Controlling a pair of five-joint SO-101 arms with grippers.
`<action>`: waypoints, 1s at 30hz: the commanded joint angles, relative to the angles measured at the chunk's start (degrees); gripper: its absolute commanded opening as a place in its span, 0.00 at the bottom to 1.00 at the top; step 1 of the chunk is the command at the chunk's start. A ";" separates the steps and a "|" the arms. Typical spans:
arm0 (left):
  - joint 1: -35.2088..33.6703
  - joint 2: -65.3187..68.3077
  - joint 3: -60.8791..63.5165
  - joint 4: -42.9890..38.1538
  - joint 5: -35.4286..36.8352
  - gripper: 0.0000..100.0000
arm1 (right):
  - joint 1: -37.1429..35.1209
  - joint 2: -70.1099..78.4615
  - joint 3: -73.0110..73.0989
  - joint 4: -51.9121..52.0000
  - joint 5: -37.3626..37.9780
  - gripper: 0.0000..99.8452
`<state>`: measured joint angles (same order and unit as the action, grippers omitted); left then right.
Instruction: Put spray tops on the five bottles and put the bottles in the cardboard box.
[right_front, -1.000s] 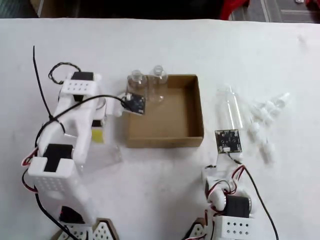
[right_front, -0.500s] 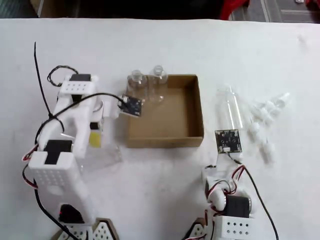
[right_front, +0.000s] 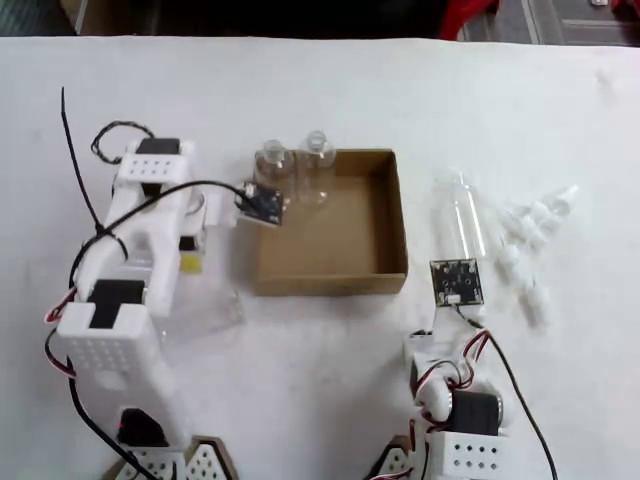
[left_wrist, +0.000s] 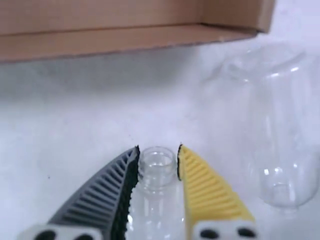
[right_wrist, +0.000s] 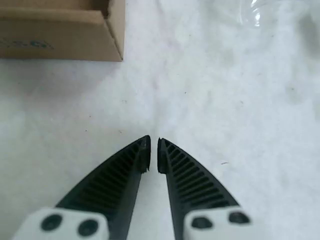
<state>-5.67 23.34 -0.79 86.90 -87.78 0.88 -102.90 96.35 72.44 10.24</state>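
The jaws of our left gripper (left_wrist: 157, 159) clamp a bottle (left_wrist: 155, 205) at the neck near the box (left_wrist: 125, 40), leaving its mouth free for a top, we think, while the right gripper (right_wrist: 153, 152) has its jaws almost together, empty.

Around the Work Area

A white table surface (right_front: 330, 90) spread across the whole high view, and up close it carried small dark specks. Beyond its far edge lay a dark strip of room (right_front: 250, 15). Toward the right of that edge sat a red rounded object (right_front: 470, 12), with grey tiled floor (right_front: 570, 20) just beside it. A brown boxy shape (right_front: 80, 10) showed at the left, too little of it to identify
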 joint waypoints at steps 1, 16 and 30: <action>0.31 -0.75 -6.33 6.42 -0.26 0.07 | 0.48 -0.31 0.53 0.31 -0.26 0.02; 9.19 -0.84 -26.29 15.30 29.71 0.02 | 0.48 -0.31 0.53 0.31 -0.26 0.02; 21.93 -15.69 -29.89 15.30 49.67 0.02 | 0.48 -0.31 0.53 0.31 -0.26 0.02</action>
<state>12.62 13.93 -27.69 101.76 -41.36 0.88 -102.90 96.35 72.44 10.24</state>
